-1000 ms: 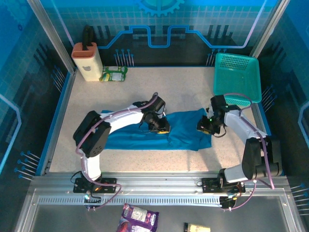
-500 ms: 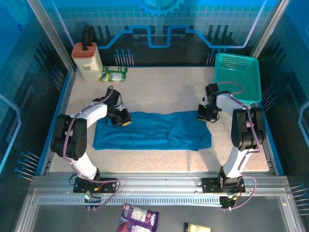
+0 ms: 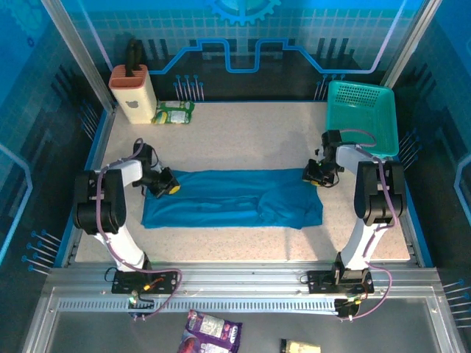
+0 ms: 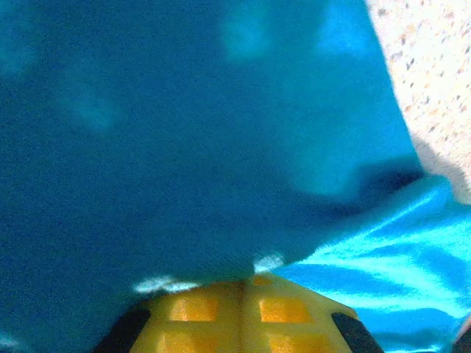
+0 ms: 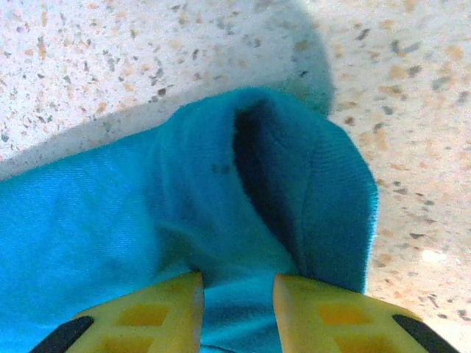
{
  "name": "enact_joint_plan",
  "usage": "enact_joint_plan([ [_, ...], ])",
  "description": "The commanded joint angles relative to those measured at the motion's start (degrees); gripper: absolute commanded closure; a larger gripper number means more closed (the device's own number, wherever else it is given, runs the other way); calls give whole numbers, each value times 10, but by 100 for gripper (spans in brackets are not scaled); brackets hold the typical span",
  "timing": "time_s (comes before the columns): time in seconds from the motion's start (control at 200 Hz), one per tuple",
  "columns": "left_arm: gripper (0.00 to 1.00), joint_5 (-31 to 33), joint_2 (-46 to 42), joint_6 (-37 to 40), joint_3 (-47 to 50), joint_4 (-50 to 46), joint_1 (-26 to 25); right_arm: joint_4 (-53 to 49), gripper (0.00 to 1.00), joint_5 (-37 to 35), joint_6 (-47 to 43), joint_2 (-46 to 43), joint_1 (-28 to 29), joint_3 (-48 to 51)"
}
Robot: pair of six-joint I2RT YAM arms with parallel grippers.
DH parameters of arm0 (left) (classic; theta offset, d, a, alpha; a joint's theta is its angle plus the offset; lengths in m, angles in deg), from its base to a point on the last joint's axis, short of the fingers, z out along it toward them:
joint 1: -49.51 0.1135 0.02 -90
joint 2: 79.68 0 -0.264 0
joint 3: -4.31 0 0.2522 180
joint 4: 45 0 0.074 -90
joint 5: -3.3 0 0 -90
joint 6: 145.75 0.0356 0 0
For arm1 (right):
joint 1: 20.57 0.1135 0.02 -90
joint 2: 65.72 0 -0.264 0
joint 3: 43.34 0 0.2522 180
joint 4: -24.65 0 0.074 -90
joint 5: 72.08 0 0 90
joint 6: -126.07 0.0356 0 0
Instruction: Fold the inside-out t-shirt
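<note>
Your left gripper (image 3: 165, 188) is shut and moving left near the upper left corner of the t-shirt (image 3: 235, 200). In the wrist view its yellow fingers (image 4: 199, 312) are together over the cloth. Your right gripper (image 3: 318, 176) is standing with its jaws apart, straddling the bunched upper right corner. The t-shirt is lying as a wide band across the middle of the table (image 3: 243, 140). A basket (image 3: 362, 114) is sitting at the upper right. On the green packet (image 3: 174, 112) at the upper left, the print is too small to read.

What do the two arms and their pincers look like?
Left arm and right arm: white and black jointed links, each trailed by a lilac cable loop. Left pincer and right pincer: yellow fingers moulded with square recesses, black parts behind.
</note>
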Motion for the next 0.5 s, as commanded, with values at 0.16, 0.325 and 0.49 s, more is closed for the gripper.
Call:
enact_joint_plan([
  [0.16, 91, -7, 3, -10, 23, 15, 32, -22, 67, -21, 1, -3, -19, 6],
  [0.325, 86, -30, -78, -3, 5, -22, 18, -39, 66, 9, -5, -55, 3, 3],
  [0.49, 83, 60, -147, 5, 20, -114, 11, -72, 65, 2, -12, -93, 34, 9],
])
